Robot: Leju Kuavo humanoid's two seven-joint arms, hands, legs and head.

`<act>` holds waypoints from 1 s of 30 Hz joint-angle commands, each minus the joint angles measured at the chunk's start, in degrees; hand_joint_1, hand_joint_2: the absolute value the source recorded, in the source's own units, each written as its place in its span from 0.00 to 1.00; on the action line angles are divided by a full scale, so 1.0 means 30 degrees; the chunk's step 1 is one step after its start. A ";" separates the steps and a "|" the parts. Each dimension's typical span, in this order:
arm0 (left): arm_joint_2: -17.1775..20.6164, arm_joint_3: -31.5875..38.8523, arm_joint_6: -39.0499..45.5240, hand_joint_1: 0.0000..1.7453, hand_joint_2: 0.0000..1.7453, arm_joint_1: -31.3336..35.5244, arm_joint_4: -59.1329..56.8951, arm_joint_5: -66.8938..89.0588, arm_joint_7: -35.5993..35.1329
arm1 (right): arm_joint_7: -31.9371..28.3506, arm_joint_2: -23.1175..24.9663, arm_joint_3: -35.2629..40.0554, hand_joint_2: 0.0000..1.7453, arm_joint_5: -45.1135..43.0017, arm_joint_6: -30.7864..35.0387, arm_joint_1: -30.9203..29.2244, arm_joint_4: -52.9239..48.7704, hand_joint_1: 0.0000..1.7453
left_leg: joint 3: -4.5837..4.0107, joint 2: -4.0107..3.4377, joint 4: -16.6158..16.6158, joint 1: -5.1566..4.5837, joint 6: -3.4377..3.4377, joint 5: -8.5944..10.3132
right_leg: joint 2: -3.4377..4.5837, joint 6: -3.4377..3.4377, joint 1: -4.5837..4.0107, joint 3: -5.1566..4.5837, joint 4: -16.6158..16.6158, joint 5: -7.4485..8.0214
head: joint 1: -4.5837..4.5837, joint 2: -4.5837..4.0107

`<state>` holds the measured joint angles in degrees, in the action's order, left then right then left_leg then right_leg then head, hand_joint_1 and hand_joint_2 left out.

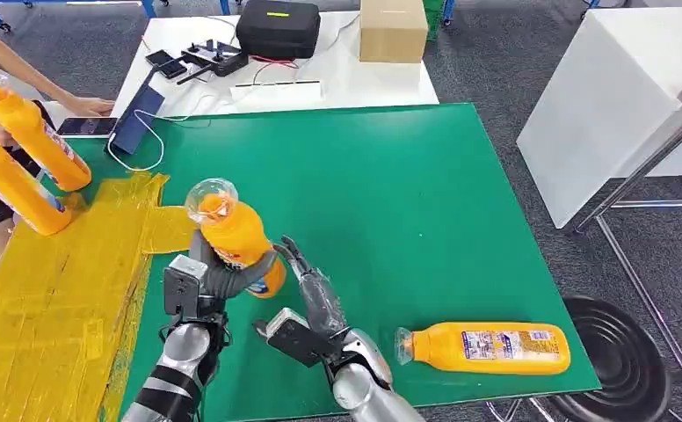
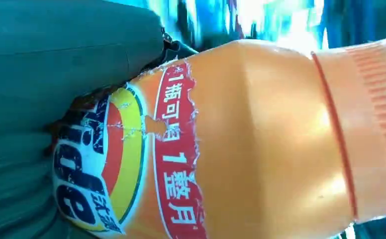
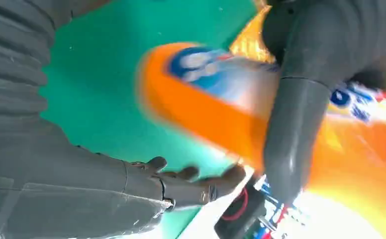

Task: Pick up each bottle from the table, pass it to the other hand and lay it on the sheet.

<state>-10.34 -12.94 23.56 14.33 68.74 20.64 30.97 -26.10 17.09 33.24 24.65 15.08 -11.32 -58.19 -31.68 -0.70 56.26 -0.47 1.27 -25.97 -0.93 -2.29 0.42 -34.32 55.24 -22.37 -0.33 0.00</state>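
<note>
left hand (image 1: pixel 207 280) grips bottle (image 1: pixel 235 233) above green table (image 1: pixel 408 202), fingers partly hidden behind it. right hand (image 1: pixel 307 286) beside it, fingers spread, empty. second bottle (image 1: pixel 487 346) lies near edge. far left, two bottles (image 1: pixel 30 132) over yellow sheet (image 1: pixel 47 299), cut off.

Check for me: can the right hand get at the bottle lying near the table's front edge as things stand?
Probably yes. The right hand is open beside the bottle held by the left hand, and holds nothing. The lying bottle rests on bare green table on the right arm's side, with nothing between.
</note>
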 commanded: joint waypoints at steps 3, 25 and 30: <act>-0.2098 1.4492 0.5482 1.00 1.00 0.2331 0.2724 2.1297 -0.0131 | -0.0319 -0.2917 0.0350 1.00 0.0121 0.2610 0.1620 -0.7764 0.00 | -0.0007 -0.0065 -0.0002 0.0023 -0.0024 -0.0019 | 0.0098 0.0010 -0.0015 -0.0005 -0.0010 0.0009 | 0.0000 0.0000; 0.4842 0.5658 0.5482 1.00 1.00 0.2864 -0.7180 2.1033 -1.1004 | -0.0797 -0.3686 0.1205 1.00 -0.0983 0.3434 0.0941 -0.7957 0.00 | 0.0088 -0.0077 -0.0021 0.0055 -0.0087 -0.0039 | 0.0176 0.0016 -0.0038 0.0056 -0.0023 -0.0005 | 0.0000 0.0000; 0.4175 0.7534 0.5482 0.97 1.00 0.3089 -0.7997 2.1591 -1.0165 | -0.0766 -0.3626 0.1255 1.00 -0.0965 0.3359 0.0798 -0.7775 0.00 | 0.0100 -0.0010 0.0002 0.0065 -0.0108 -0.0052 | 0.0111 0.0029 -0.0052 0.0079 -0.0008 -0.0039 | 0.0000 0.0000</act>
<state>7.82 -2.46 40.09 19.32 56.03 84.89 -1.56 -28.76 8.07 35.39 21.94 25.38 -6.44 -82.60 -31.69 -0.91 56.25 -0.39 1.06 -26.03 -0.53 -2.26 0.36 -34.44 55.24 -22.37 -0.33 0.00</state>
